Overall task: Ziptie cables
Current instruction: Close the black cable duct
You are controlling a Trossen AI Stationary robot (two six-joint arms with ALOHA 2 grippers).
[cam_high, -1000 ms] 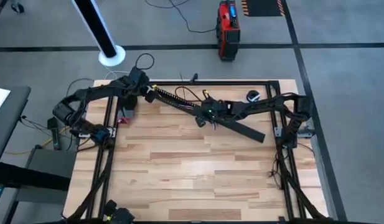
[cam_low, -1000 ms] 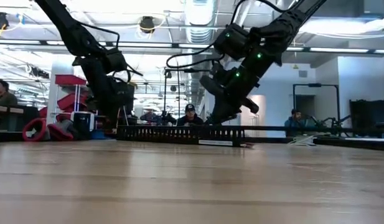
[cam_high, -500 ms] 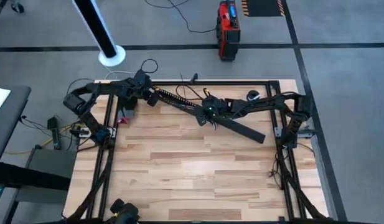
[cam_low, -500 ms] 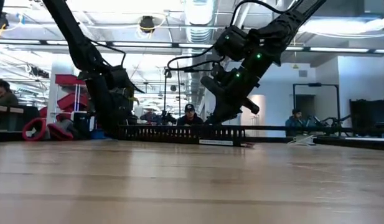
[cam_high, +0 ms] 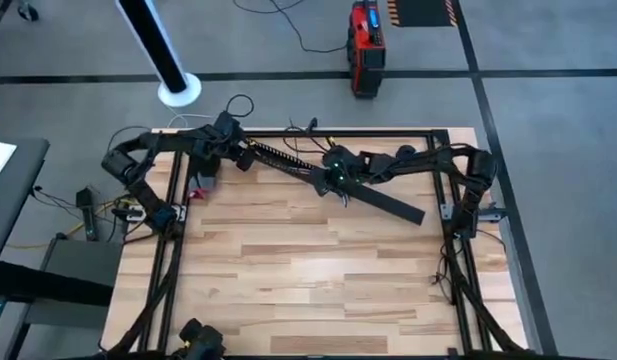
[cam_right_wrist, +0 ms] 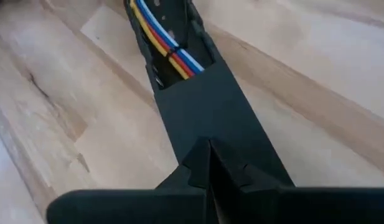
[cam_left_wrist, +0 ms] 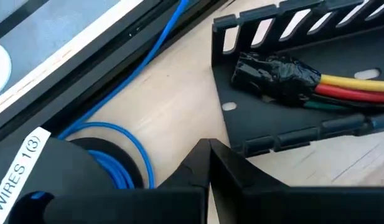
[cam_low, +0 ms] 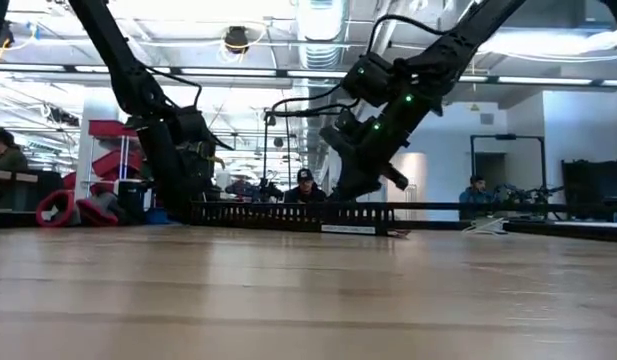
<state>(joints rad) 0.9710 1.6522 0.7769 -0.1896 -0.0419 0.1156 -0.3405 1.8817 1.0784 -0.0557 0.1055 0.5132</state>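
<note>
The wooden bench has a black frame around it. A long black plastic channel with slots lies on the far part, slanting. A flat black strip covers its other end. Coloured cables lie inside the channel.

High camera looked straight down on my whole table from well above. Low camera sat at tabletop height, facing level across the wood into the room. My left wrist camera looked close past my fingers at the slotted channel. Right wrist camera sat close over the flat strip. All four shared that channel area.
</note>
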